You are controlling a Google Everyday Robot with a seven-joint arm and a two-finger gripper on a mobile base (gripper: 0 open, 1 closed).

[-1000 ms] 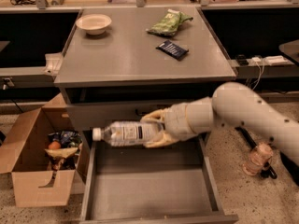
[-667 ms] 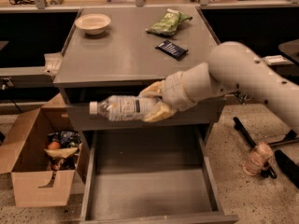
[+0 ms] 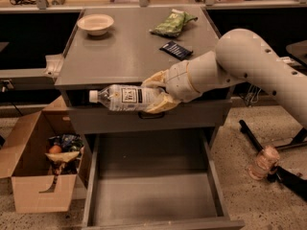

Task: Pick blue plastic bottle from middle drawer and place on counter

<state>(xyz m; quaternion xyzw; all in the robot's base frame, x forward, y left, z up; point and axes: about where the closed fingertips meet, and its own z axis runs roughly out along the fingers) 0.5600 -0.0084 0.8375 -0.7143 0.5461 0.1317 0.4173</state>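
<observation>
Counter [image 3: 120,61] fills upper centre of frame. On it: bowl [image 3: 95,24] at upper left, snack bag [image 3: 172,23] at upper right, flat packet [image 3: 176,50] just below the bag. Gripper [image 3: 158,94] at frame centre, in front of the counter's front edge, clamped around the bottle [image 3: 122,97], which lies horizontal, cap to the left, above the open middle drawer [image 3: 153,198] at bottom centre. Cardboard box [image 3: 29,176] on the floor at lower left, beside the drawer. Jar [image 3: 264,162] on the floor at lower right.

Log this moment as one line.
end effector: at counter front edge, shut on bottle | bottle: sideways, above drawer, not on counter | drawer: open
</observation>
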